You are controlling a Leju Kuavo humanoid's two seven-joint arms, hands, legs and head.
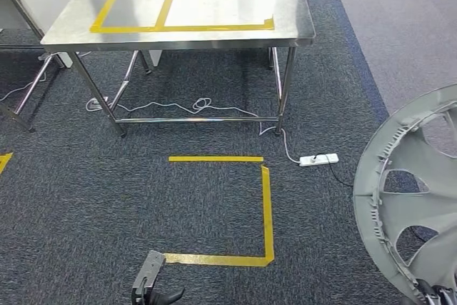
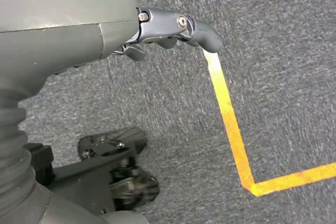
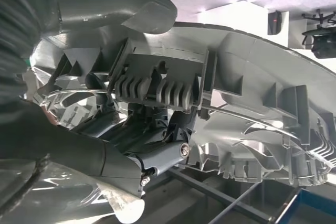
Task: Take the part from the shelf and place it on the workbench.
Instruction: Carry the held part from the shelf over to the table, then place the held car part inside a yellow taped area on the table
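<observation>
Overhead, right hand [image 3: 158, 145] grips one part [image 1: 415, 191].

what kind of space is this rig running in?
Likely an indoor robot test area or lab mock-up of a workstation: a steel workbench marked with yellow tape rectangles, a taped box on grey carpet, and a power strip trailing cables across the floor.

A steel workbench [image 1: 293, 16] marked with yellow tape rectangles [image 1: 178, 12] stands on dark grey carpet [image 1: 81, 198], where a white power strip [image 1: 319, 158] and its white cable [image 1: 178, 107] lie near the legs, beside a yellow tape outline [image 1: 266, 208].
</observation>
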